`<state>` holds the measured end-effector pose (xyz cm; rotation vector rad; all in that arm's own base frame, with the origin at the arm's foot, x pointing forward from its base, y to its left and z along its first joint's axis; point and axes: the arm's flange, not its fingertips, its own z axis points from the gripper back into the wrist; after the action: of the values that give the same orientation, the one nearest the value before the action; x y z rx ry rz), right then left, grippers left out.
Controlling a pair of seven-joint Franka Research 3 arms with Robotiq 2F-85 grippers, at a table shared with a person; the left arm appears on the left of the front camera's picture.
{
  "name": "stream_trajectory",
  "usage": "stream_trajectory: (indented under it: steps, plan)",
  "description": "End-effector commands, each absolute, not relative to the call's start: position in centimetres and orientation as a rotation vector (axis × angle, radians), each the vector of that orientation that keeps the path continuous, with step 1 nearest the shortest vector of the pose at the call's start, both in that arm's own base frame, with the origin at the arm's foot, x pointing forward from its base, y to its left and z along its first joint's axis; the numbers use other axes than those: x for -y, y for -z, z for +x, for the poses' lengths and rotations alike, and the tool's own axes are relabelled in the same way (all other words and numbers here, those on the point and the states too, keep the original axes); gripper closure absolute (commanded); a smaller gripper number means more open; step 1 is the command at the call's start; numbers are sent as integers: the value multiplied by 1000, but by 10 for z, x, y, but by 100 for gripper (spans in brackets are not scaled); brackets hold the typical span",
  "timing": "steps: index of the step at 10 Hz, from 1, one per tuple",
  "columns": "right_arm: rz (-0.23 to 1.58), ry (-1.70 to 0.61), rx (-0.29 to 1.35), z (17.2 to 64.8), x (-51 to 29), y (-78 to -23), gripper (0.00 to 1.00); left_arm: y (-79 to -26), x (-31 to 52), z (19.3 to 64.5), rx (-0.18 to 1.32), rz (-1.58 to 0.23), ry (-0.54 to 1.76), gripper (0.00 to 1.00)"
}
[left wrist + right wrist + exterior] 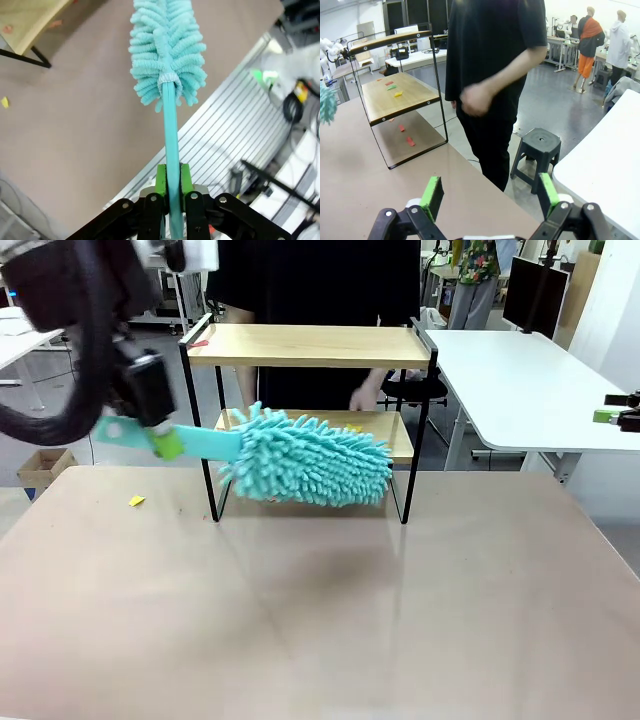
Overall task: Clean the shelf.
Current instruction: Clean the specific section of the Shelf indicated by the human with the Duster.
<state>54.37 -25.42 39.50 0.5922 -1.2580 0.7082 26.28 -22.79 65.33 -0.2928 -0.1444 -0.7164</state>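
Teal chenille duster (310, 462): handle pinched between the green pads of the left hand (165, 443), fluffy head lying crosswise just in front of the shelf (310, 345), level with its lower board. Left arm comes in from the left, hand angled down and to the right. Shelf: stands at the far middle of the beige tabletop (320, 620), with coloured scraps (392, 89) on the lower board. Right hand (490, 192): fingers spread wide, nothing between them, pointed toward the shelf's end.
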Motion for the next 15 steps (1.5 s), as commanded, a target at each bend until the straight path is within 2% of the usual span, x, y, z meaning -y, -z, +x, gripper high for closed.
stream_trajectory:
  steps: [1,4,5,6,8,15]
  plan:
    - [591,-715,1257,544,253,-397,0,-655,258,263,238,-276,547,87]
    - [591,-715,1257,544,253,-397,0,-651,277,274,292,-366,429,87]
    - [591,-715,1257,544,253,-397,0,-651,280,282,204,-411,485,87]
    - [591,-715,1257,544,253,-397,0,-656,275,268,278,-323,454,87]
    - [591,-715,1257,544,253,-397,0,-649,281,279,247,-348,450,87]
    - [591,-715,1257,544,253,-397,0,-620,397,300,389,-365,125,87]
